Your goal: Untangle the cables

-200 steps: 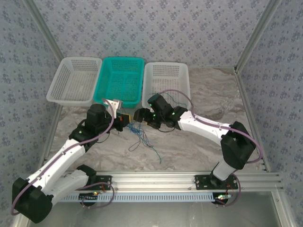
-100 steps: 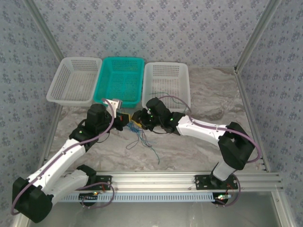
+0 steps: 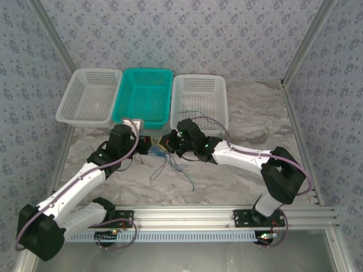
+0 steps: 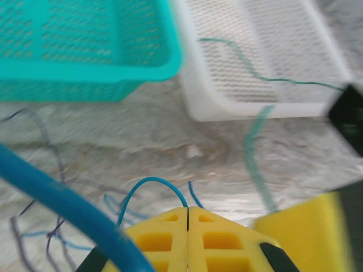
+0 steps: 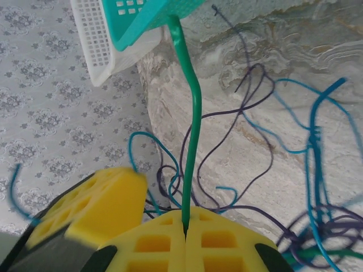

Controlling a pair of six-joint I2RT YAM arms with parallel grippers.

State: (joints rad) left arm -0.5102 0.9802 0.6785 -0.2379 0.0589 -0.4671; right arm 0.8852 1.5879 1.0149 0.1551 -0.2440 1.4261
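The cables (image 3: 168,165) are a loose tangle of thin blue, green and dark purple wires on the marble table, just in front of both grippers. My left gripper (image 3: 153,149) is shut on a blue cable (image 4: 152,185) that loops out from between its yellow pads (image 4: 188,212). My right gripper (image 3: 165,143) is shut on a green cable (image 5: 195,124) that rises straight from its pads (image 5: 185,219). The two grippers are nearly touching. Purple strands (image 5: 256,102) and blue strands (image 5: 315,141) lie on the table beyond. A teal cable (image 4: 244,67) runs into the right white basket.
Three baskets stand in a row at the back: white (image 3: 69,96), teal (image 3: 168,102) and white (image 3: 224,99). The teal basket's rim (image 4: 85,71) is close ahead of the left gripper. Patterned walls close the sides.
The right gripper has moved left and the left gripper only slightly. The tangle has shifted a little left.
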